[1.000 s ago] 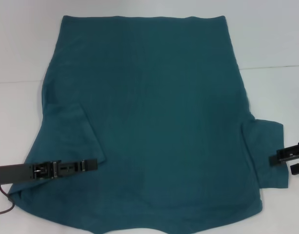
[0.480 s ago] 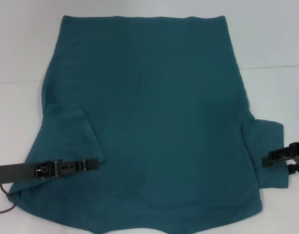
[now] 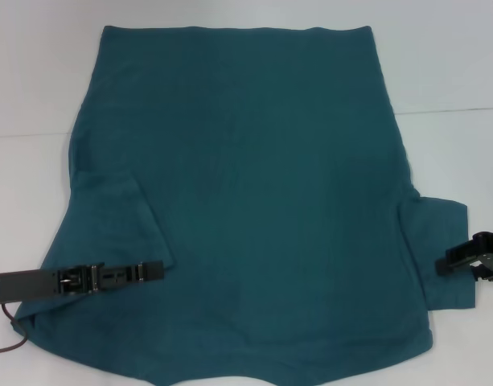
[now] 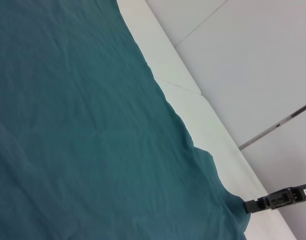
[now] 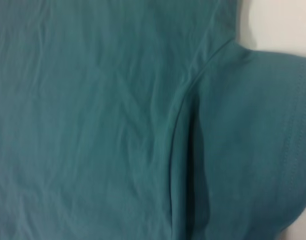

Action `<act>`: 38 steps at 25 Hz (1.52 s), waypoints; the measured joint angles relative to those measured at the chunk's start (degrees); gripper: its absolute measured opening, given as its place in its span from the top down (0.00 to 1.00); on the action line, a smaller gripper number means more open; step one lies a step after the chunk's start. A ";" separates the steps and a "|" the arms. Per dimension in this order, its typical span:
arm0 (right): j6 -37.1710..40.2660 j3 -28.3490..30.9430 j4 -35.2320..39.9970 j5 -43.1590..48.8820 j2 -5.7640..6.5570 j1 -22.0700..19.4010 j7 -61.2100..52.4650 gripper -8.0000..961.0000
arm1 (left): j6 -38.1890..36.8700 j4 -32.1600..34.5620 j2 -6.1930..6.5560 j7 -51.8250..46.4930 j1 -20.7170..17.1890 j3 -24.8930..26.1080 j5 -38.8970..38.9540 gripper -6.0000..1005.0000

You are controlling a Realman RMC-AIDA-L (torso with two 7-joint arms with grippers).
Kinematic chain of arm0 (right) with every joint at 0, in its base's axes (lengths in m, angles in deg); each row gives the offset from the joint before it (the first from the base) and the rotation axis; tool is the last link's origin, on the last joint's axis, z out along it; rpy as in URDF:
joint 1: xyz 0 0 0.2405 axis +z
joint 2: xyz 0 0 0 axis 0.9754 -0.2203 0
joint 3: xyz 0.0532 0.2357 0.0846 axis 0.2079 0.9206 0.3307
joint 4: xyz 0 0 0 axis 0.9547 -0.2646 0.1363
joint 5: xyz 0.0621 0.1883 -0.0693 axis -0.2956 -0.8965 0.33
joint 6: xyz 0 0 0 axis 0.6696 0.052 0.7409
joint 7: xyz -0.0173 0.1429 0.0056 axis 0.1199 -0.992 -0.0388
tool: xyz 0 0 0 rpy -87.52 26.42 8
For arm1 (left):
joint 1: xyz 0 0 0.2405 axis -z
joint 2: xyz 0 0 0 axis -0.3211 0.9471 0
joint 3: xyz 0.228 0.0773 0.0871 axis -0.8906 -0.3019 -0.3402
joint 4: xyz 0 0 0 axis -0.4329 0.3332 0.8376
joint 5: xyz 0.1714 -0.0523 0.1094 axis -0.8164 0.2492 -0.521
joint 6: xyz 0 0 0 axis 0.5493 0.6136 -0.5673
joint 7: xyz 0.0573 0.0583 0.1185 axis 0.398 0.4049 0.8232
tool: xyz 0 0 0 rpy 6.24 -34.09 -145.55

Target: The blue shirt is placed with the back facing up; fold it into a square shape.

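The blue shirt (image 3: 246, 201) lies spread flat on the white table (image 3: 37, 72), its left sleeve folded in over the body, where my left gripper (image 3: 154, 271) hovers, while my right gripper (image 3: 451, 263) sits at the right sleeve's edge, jaw states I cannot tell.

Blue shirt (image 3: 254, 193) covers most of table (image 3: 37, 80). Bare strips open far side, left, right. Left gripper (image 3: 145, 271) hovers above folded left sleeve. Right gripper (image 3: 455, 259) at right sleeve edge, probably just above fabric.
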 joint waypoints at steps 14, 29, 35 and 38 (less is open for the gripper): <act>-0.49 -0.55 0.47 0.07 -0.06 0.06 0.25 0.74 | -0.01 0.00 0.00 0.00 0.00 0.00 0.00 0.38; 0.69 -0.53 4.67 5.47 1.53 -0.20 -3.57 0.96 | -0.01 0.01 0.08 -0.84 -0.44 0.03 0.00 0.38; 1.59 -0.31 7.83 8.05 1.96 0.28 -5.64 0.96 | -0.01 0.01 0.12 -1.28 -0.44 0.09 0.00 0.38; 2.13 -0.21 9.56 9.39 2.15 0.68 -6.64 0.96 | -0.01 0.01 0.27 -1.49 -0.44 0.10 0.00 0.38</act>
